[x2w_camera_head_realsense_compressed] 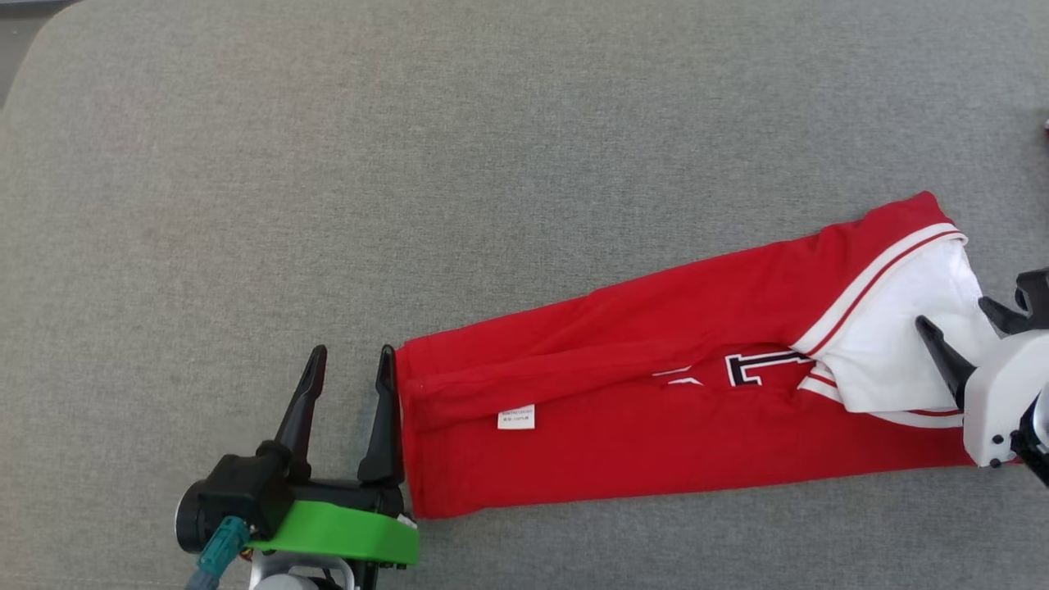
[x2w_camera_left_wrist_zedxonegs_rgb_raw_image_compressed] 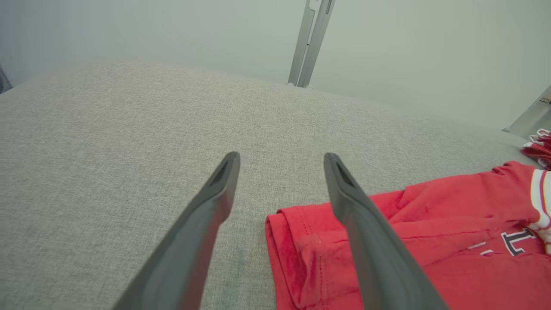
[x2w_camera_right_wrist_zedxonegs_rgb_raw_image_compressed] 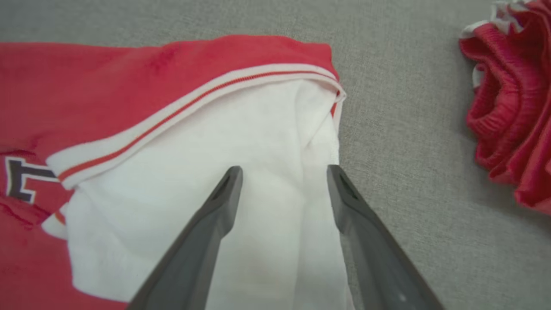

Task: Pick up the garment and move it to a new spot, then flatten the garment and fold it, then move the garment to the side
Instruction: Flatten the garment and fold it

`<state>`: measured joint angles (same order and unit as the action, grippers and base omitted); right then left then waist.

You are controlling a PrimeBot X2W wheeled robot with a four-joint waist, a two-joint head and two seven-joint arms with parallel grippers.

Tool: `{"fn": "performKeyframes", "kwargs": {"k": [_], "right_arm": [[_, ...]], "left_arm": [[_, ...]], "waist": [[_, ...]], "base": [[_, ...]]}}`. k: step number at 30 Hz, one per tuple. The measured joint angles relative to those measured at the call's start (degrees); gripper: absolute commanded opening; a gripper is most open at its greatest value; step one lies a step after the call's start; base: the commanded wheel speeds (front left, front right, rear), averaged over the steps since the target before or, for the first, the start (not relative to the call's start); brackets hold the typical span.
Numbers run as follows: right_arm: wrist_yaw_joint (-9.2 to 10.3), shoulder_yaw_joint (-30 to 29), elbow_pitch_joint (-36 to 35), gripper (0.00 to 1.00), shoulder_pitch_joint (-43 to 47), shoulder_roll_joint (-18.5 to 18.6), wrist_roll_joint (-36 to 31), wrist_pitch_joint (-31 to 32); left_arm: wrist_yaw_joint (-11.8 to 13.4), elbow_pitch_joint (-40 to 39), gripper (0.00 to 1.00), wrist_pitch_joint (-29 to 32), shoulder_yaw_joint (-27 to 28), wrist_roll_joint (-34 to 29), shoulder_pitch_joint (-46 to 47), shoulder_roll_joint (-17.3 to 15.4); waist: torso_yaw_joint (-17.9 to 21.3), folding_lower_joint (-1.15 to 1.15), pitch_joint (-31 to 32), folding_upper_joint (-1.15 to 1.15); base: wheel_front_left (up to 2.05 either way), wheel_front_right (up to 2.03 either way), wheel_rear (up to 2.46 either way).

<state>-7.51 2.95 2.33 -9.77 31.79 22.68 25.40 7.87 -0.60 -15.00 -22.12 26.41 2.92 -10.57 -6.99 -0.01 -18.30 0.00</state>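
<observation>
The red garment [x2w_camera_head_realsense_compressed: 656, 410], folded into a long narrow strip, lies flat on the grey cushioned surface [x2w_camera_head_realsense_compressed: 410, 164], running from lower centre up to the right. Its right end carries a white sleeve panel [x2w_camera_head_realsense_compressed: 893, 352] with red-and-white trim, with dark lettering beside the panel and a small white label nearer the left end. My left gripper [x2w_camera_head_realsense_compressed: 351, 356] stands open at the garment's left end, its right finger against the hem; in the left wrist view that finger overlaps the hem [x2w_camera_left_wrist_zedxonegs_rgb_raw_image_compressed: 297, 241]. Open as well, my right gripper [x2w_camera_head_realsense_compressed: 955, 315] hovers over the white panel [x2w_camera_right_wrist_zedxonegs_rgb_raw_image_compressed: 193, 181], with nothing between its fingers [x2w_camera_right_wrist_zedxonegs_rgb_raw_image_compressed: 215, 215].
A second crumpled red garment [x2w_camera_right_wrist_zedxonegs_rgb_raw_image_compressed: 512, 107] with white trim lies on the surface to the right of the folded one, and the left wrist view shows this crumpled garment [x2w_camera_left_wrist_zedxonegs_rgb_raw_image_compressed: 538, 148] too. Metal posts [x2w_camera_left_wrist_zedxonegs_rgb_raw_image_compressed: 310, 43] rise behind the far edge. Bare grey fabric spreads to the upper left.
</observation>
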Motion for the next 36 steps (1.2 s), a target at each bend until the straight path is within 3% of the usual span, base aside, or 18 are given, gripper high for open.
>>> {"fn": "performKeyframes", "kwargs": {"k": [5, 12, 16, 17, 18, 25, 32, 36], "right_arm": [[0.00, 0.3, 6.4, 1.00, -1.6, 0.5, -1.8, -0.9], [-0.04, 0.9, 9.5, 1.00, -3.2, 0.9, -0.5, -2.2], [0.23, 3.7, 11.4, 1.00, -4.8, 0.5, 3.7, -2.2], [0.33, 4.6, 11.7, 0.43, -5.1, 0.4, 5.8, -2.1], [0.48, 6.1, 11.8, 0.00, -5.7, 0.2, 9.5, -1.5], [-0.07, 7.5, 15.9, 0.00, -7.5, 1.3, 18.1, -5.7], [-0.03, -3.0, 17.1, 0.00, -4.0, 12.7, 24.2, -7.1], [0.02, -6.9, 13.1, 0.00, -1.2, 18.2, 25.6, -5.7]], "left_arm": [[-4.7, 1.2, 1.00, 0.0, 3.9, -4.7, -1.0, 4.3], [-8.8, 2.4, 1.00, 0.0, 8.5, -8.1, -1.7, 6.7], [-10.3, 3.0, 1.00, 0.0, 9.8, -9.2, -1.7, 7.4], [-10.5, 3.1, 1.00, 0.0, 10.1, -9.4, -1.7, 7.4], [-10.8, 3.3, 1.00, 0.0, 10.3, -9.5, -1.7, 7.4], [-11.9, 4.7, 1.00, 0.0, 10.2, -10.4, -3.0, 7.6], [-11.7, 5.4, 1.00, 0.0, 8.5, -8.1, -4.7, 7.7], [-11.4, 5.4, 1.00, 0.0, 8.3, -7.6, -5.9, 7.7]], "waist": [[-1.3, 0.00, -1.3, 0.00], [-1.5, 0.00, -2.2, 0.00], [-1.5, 0.00, -2.3, 0.00], [-1.5, 0.00, -2.2, 0.00], [-1.5, 0.00, -2.1, 0.00], [-1.3, 0.00, -0.1, 0.00], [-2.2, 0.00, 3.4, 0.00], [-3.0, 0.00, 5.1, 0.00]], "base": [[0.00, 0.00, 0.00], [0.00, 0.00, 0.00], [0.00, 0.00, 0.00], [0.00, 0.00, 0.00], [0.00, 0.00, 0.00], [0.00, 0.00, 0.00], [0.00, 0.00, 0.00], [0.00, 0.00, 0.00]]}}
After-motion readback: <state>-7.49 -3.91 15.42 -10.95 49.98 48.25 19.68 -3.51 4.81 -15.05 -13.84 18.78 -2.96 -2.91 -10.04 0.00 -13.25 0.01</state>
